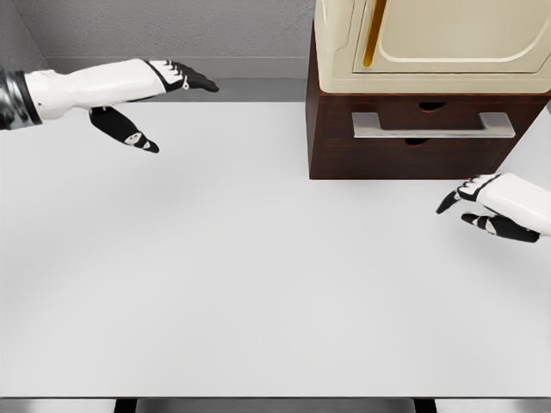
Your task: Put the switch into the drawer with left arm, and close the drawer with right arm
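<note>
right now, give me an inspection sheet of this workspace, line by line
surface: white table, with only the cabinet standing on it.
job's things: brown drawer cabinet at the back right; its drawer front with a metal handle looks flush, shut. No switch seen anywhere.
clutter: nothing seen.
grippers: left hand raised over the table's back left, fingers spread, holding nothing; right hand low at the right edge below the cabinet, fingers relaxed, holding nothing.
cables: nothing seen.
surroundings: cream appliance on top of the cabinet; grey wall behind.
</note>
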